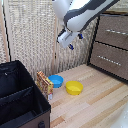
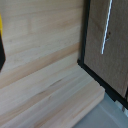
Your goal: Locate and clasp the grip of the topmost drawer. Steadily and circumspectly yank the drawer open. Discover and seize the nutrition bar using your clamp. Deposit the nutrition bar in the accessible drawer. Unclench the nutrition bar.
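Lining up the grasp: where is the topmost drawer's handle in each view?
Exterior view: handle, a pale bar across the closed topmost drawer, at the upper right.
Wrist view: handle is a pale bar running near-vertically, upper right.
Shared landmark: the dresser's dark frame edge meeting the light wooden floor.

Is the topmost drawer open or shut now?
Shut: the topmost drawer sits flush with the drawer below, no dark inside visible.

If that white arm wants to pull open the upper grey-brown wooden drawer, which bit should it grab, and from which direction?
Probably the slim pale bar handle across the front of the upper grey-brown wooden drawer. It is long and thin, so the white boxy gripper could come straight at the drawer face, a finger on either side of the bar's thin width, then pull outward.
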Motion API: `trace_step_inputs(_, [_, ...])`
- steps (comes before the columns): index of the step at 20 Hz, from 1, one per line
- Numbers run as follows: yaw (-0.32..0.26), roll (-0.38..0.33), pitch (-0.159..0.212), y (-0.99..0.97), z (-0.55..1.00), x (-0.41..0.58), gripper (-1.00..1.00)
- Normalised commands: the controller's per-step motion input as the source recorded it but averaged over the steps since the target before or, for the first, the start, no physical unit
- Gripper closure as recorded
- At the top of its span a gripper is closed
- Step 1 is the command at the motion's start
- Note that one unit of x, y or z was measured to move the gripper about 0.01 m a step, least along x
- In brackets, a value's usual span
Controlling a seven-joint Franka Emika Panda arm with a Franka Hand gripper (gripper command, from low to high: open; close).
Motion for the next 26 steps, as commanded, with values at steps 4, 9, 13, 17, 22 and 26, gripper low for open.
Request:
trace_step_inputs(4, [0.0, -0.336, 0.032, 0.0, 0.25, 0.347, -1.0])
trace_step_inputs(9, [0.0, -0.35, 0.037, 0.0, 0.21, 0.315, -1.0])
trace_step_inputs(13, [0.0, -0.344, 0.044, 0.0, 0.22, 0.274, -1.0])
trace_step_inputs(17, [0.0, -0.343, 0.058, -0.02, 0.2, 0.241, -1.0])
trace_step_inputs(22, [0.011, -0.246, 0.016, -0.5, 0.25, -0.026, -1.0])
trace_step_inputs(26, [0.08, -0.135, 0.0, -0.72, 0.18, -0.071, -1.0])
